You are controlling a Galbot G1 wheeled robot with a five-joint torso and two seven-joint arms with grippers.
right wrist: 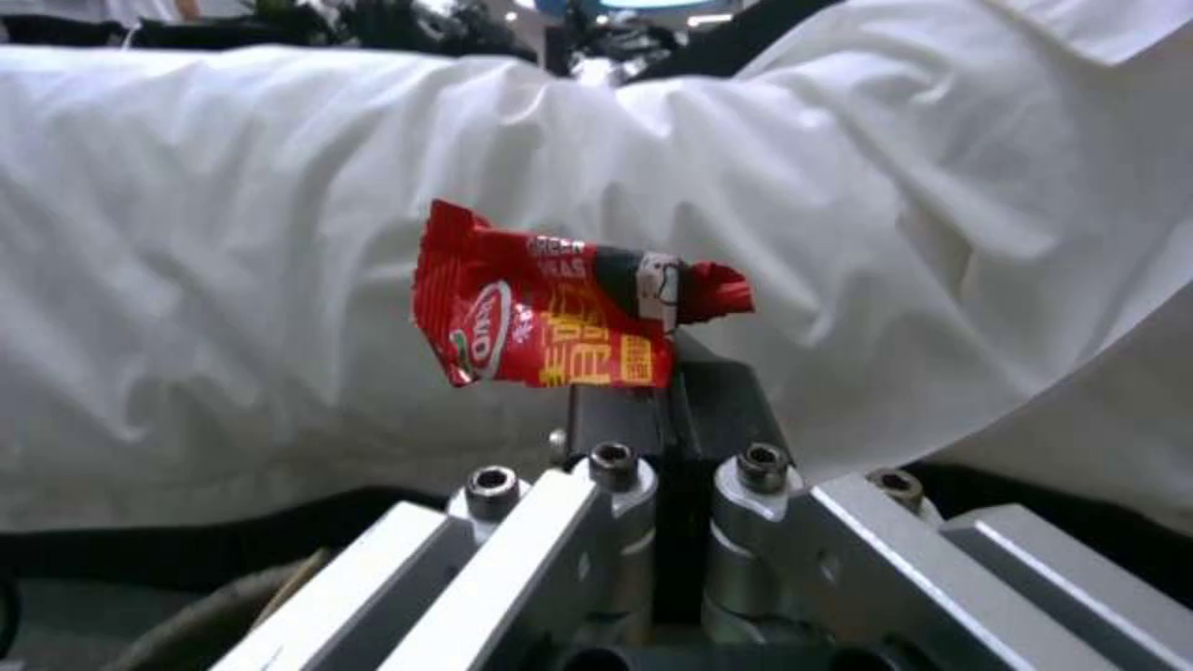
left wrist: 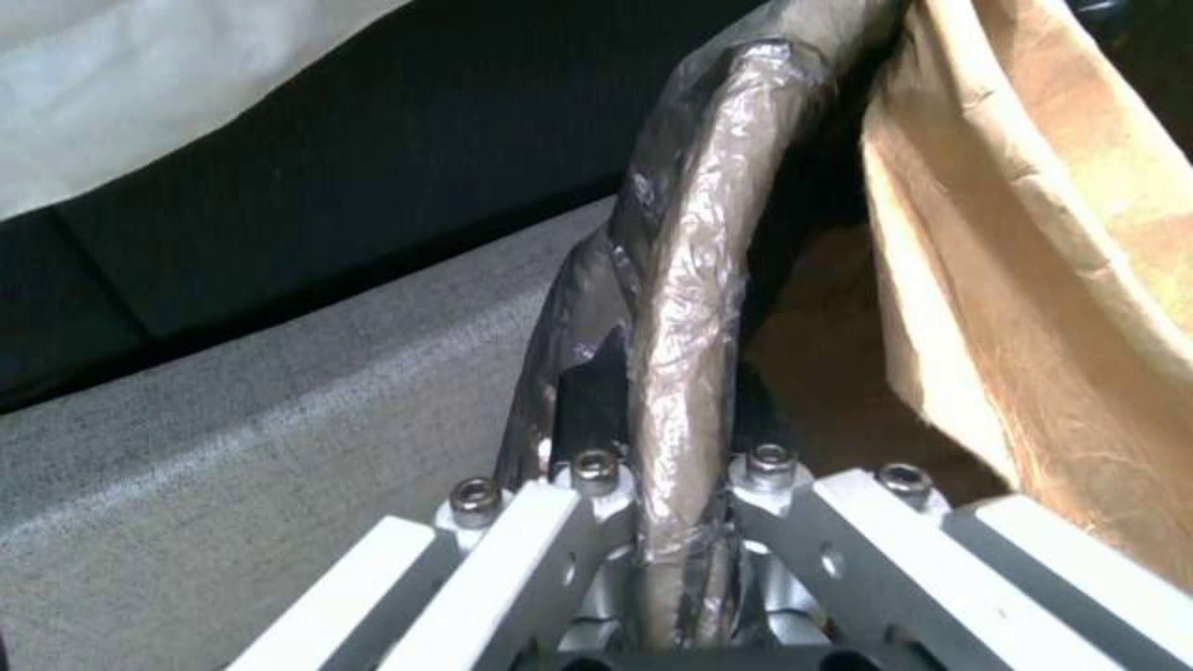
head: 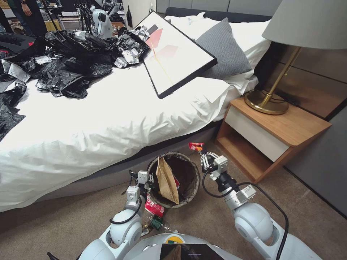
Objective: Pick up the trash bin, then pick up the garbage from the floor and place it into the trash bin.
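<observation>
Trash bin [head: 188,171]: round, rim wrapped in glossy, wrinkled dark-brown bag liner, sits in front of the robot between the two arms, just beside the bed [head: 108,122] base, mouth facing up. Left end effector [head: 148,179] pressed together on the near-left rim; in the left wrist view the liner-covered rim [left wrist: 684,373] runs straight between the metal fingers [left wrist: 547,522].

Flat brown paper bag [head: 167,180], creased matte paper, stands on edge inside the bin, long axis leaning up and toward the robot, top poking above the rim.

Right end effector [head: 201,151] pinches a red snack wrapper [right wrist: 547,326]: crinkly shiny foil, red with yellow print and a white-red oval logo, twisted end at the fingers, long axis roughly level across the wrist view. It is held in the air just right of the bin's far rim, in front of the white bed sheet.

More litter on the beige short-pile carpet floor [head: 90,202] near the left arm: a red wrapper [head: 154,207] touching the bin's near side, green-labelled piece [head: 156,222] just below it.
</observation>
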